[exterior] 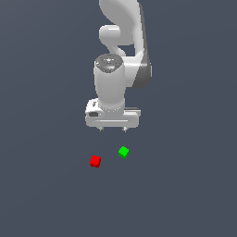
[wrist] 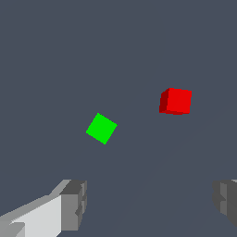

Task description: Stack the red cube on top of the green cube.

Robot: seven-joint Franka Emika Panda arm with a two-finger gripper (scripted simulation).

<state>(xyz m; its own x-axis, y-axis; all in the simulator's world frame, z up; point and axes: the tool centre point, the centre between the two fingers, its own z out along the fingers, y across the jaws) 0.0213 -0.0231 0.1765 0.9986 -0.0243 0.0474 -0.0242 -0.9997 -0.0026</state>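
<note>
**Red cube not yet gripped, green neighbour close enough to be bumped**

The red cube (exterior: 95, 161) lies flat on the dark surface (exterior: 41, 194), free of any hold, well in from every edge the exterior view shows. Near it, toward the exterior view's right and a little farther back, sits the green cube (exterior: 123, 152), the two apart with bare surface between them. The green one is turned at an angle to the red, which shows plainly in the wrist view, where the green cube (wrist: 101, 128) reads as a diamond and the red cube (wrist: 176, 101) shows a square face.

Above both hangs the gripper (exterior: 113, 130), its fingers (wrist: 74, 203) spread wide and holding nothing, clear of the surface.

The risks, as I judge them:

- The gripper looks placed nearer the green cube than the red, so a straight descent would miss the red or land on the wrong cube.
- With the cubes this near, a wide-open finger coming down beside the red one could nudge the green and shift the stacking target.
- Both cubes are tiny against the gripper; a slightly off-centre closing could squeeze the red cube out or tilt it.
- The green cube's rotated stance means a red cube set down without matching yaw would overhang and could slide off.
</note>
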